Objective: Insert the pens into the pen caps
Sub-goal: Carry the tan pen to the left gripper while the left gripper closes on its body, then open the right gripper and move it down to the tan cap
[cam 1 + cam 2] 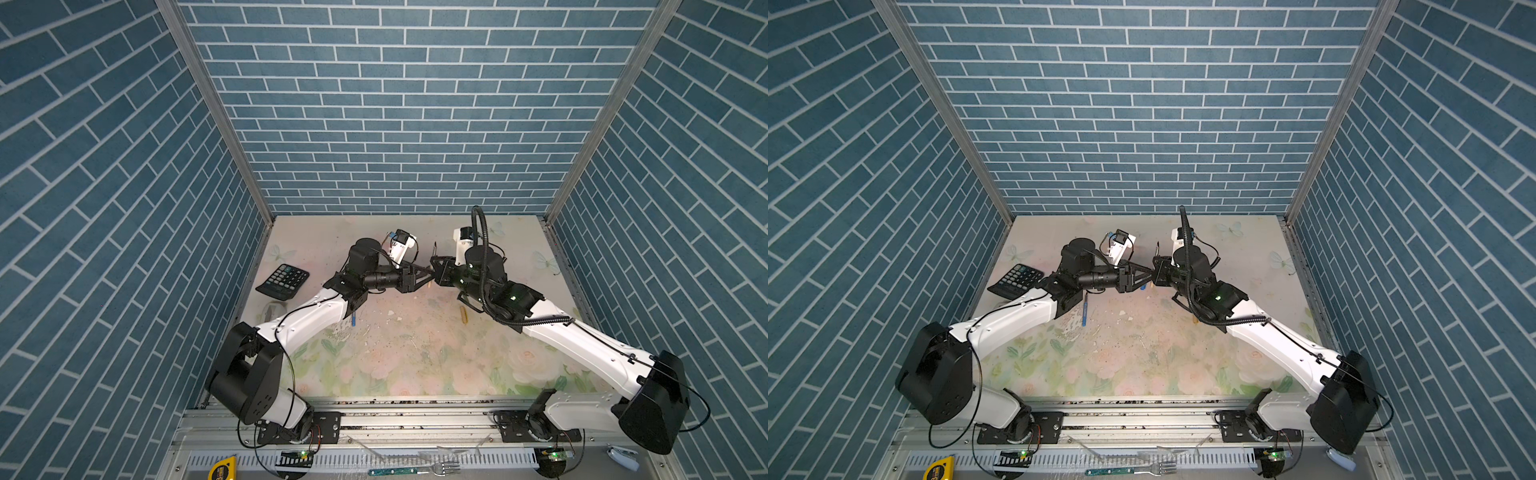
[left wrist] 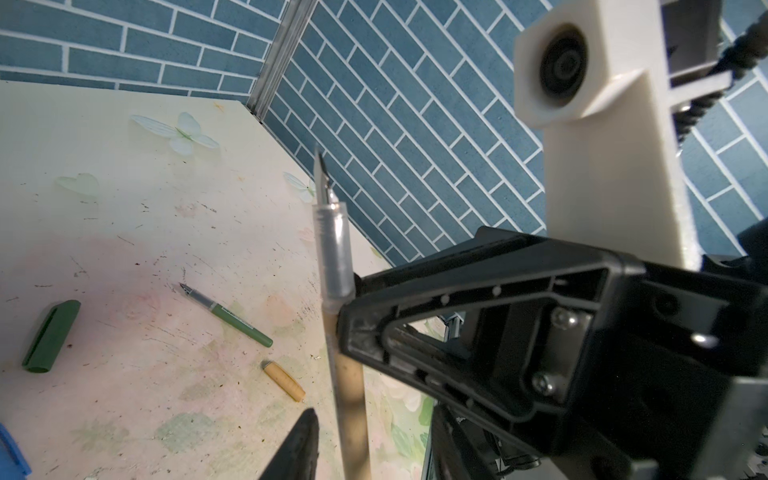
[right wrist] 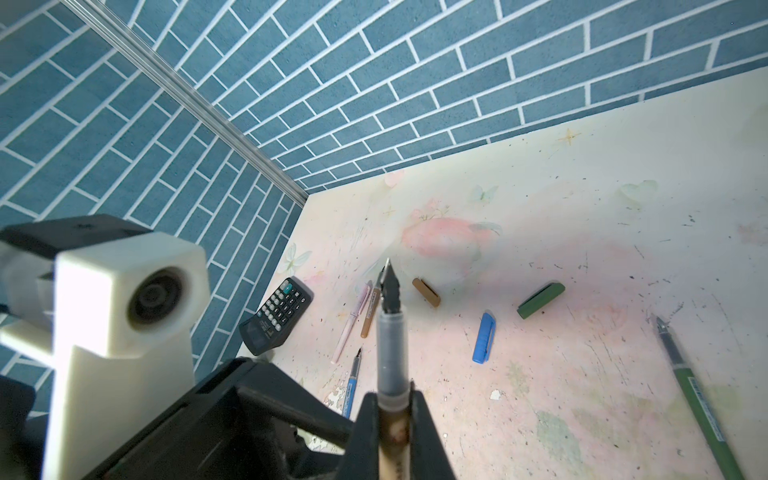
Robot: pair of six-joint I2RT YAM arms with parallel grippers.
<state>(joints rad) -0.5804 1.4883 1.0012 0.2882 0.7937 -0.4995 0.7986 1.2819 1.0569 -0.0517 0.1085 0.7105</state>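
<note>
Right now your right gripper [image 3: 392, 415] is clenched on the tan-barrelled pen [image 3: 390, 349] with a clear grip section and dark nib, holding it nib-up above the floral tabletop [image 3: 582, 249]. Your left gripper [image 1: 424, 274] sits just beside that barrel. Both fingers show, apart from the pen, a little under half open and closing. A stubby gold cap [image 2: 282, 380] lies near the dark green pen [image 2: 226, 316].

The walls [image 1: 407, 104] are patterned with white-lined blue bricks; the table [image 1: 415, 365] is printed with pale pink roses, green leaves and butterflies. A green cap [image 3: 540, 300], a blue cap [image 3: 484, 337] and a tan cap [image 3: 426, 292] are seen
</note>
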